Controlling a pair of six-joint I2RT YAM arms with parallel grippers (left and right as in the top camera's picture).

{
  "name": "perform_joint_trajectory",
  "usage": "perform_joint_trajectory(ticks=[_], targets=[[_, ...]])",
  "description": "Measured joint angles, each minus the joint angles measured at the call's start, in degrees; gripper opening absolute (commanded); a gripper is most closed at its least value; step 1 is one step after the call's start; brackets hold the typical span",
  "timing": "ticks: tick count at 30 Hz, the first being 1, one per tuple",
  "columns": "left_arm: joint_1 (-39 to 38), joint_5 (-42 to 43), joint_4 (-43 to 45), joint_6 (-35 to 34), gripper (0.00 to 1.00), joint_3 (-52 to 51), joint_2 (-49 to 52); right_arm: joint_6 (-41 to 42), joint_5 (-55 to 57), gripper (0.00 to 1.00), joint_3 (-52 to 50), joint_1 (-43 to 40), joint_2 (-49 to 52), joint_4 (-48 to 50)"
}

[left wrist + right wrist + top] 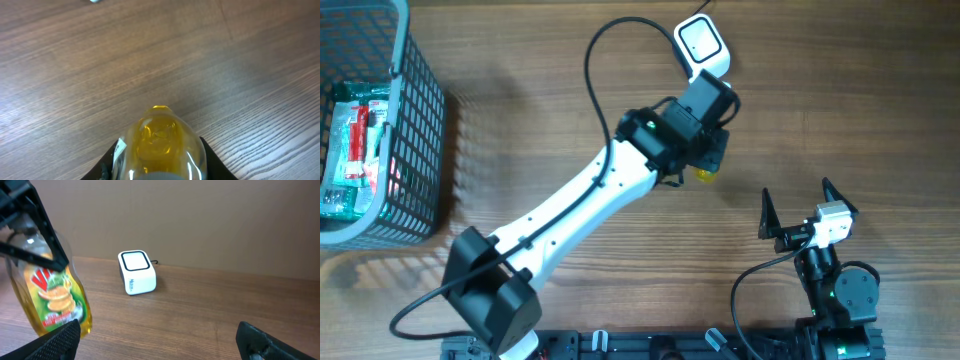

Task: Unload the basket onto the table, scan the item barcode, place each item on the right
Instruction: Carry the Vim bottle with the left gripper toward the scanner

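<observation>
Left jaws clamped round upper body of soap bottle (pixel 56 299), presumably leaving label clear for scanner (pixel 136 273) just beyond them. Right jaws wide apart, empty.

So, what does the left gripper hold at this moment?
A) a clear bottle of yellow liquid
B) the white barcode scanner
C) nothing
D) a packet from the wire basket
A: the left gripper is closed on the bottle of yellow liquid, while the white barcode scanner stands apart from it, untouched.
</observation>
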Motion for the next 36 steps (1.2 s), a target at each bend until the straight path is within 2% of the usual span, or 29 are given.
perform_joint_trajectory(ticks=[8,15,28,36], targets=[[-2.3,-0.6,1.4,-0.8,0.17,0.0,2.9,0.0,0.0,1.0,0.0,0.0,0.0,0.0],[-2.7,-1.2,3.6,-5.9,0.17,0.0,4.4,0.0,0.0,1.0,0.0,0.0,0.0,0.0],[-10.8,-10.2,12.1,-7.6,0.17,0.0,9.8,0.0,0.5,1.0,0.0,-0.1,0.0,0.0],[-11.3,-12.1,14.3,-7.6,0.18,0.0,9.8,0.0,1.6,1.0,0.0,-0.3,0.0,0.0]])
